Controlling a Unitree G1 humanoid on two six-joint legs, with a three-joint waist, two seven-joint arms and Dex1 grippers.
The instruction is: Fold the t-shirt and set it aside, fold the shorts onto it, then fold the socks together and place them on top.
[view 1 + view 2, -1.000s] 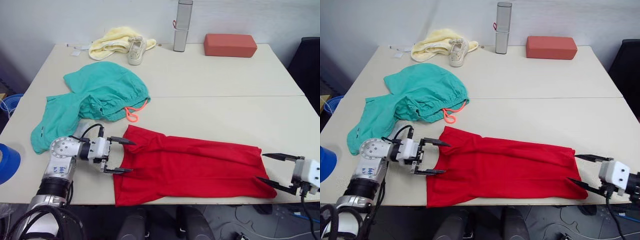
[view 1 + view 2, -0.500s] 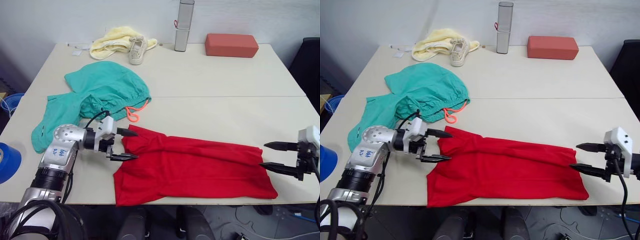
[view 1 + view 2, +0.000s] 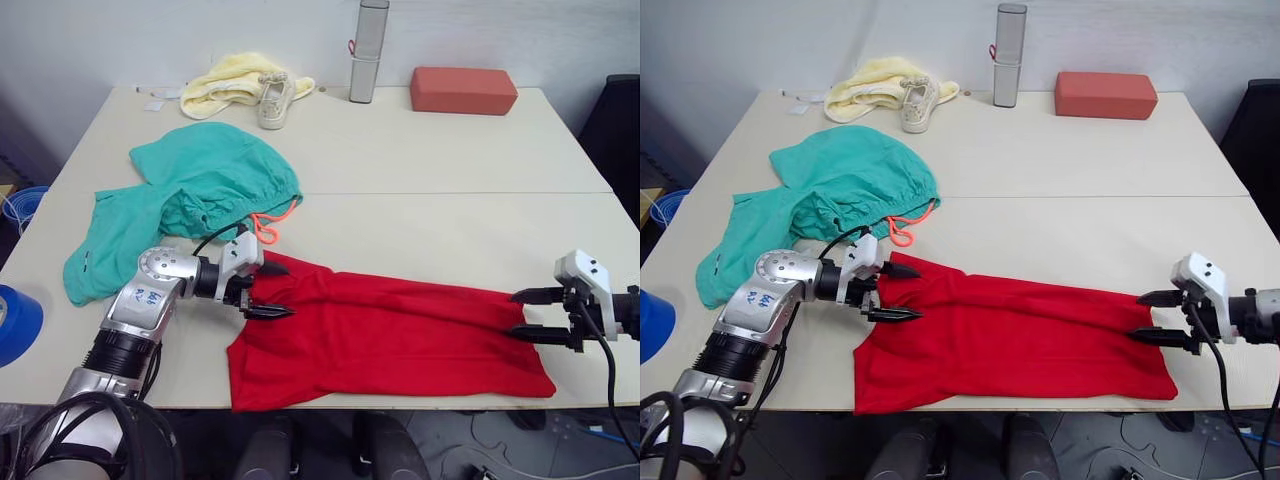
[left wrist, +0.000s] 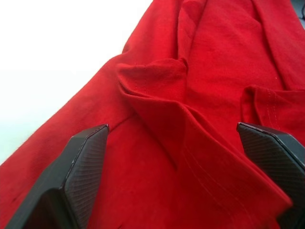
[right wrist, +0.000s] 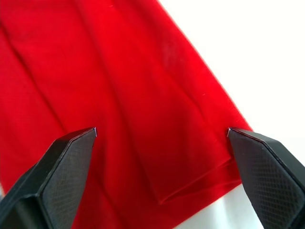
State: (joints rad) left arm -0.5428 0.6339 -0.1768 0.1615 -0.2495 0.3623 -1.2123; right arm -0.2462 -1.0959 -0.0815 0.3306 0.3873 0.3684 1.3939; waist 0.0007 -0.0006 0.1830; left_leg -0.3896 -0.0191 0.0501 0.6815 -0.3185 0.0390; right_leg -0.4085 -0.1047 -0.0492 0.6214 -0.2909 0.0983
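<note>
Both pincers should close on matching edges at the same moment, so the fold comes over square; the left pincer (image 3: pixel 268 290), spread, straddles a bunched ridge at the left end of the t-shirt (image 3: pixel 400 335), and the right pincer (image 3: pixel 524 313), also spread, sits at its right edge. The t-shirt lies as a long, creased red strip along the near side of the worktop (image 3: pixel 450 190); the shorts (image 3: pixel 180 205) lie crumpled just beyond its left end.
</note>
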